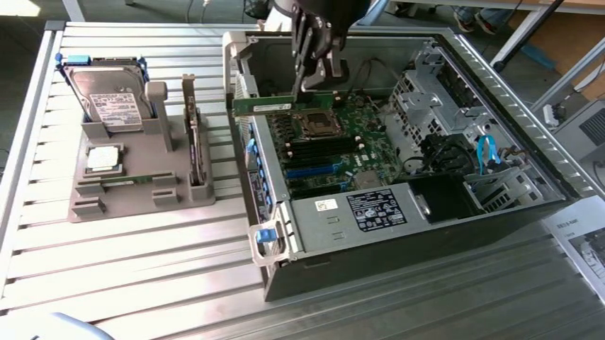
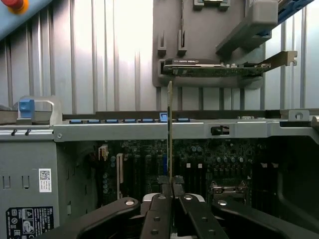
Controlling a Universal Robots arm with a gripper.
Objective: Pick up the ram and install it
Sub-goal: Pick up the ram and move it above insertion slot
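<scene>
Ram (image 1: 269, 106) pinched tight in my gripper (image 1: 319, 88), gripped at one end, stick level, hanging over mobo (image 1: 364, 117) by cpu socket (image 1: 317, 125) inside open pc case (image 1: 321, 221). Cant tell if touching mobo. Hdd (image 1: 109, 99) + expansion card (image 1: 194, 142) parked in gray holder (image 1: 123, 205) on table (image 1: 142, 283), exterior view's left.

counter (image 1: 142, 269): ribbed aluminium slats, grey frame rail along left and far edges; bright glare on the near slats, light looks like daylight; far right past the counter, brown floor (image 1: 572, 35); dark furniture leg (image 1: 526, 33) crossing it diagonally
</scene>
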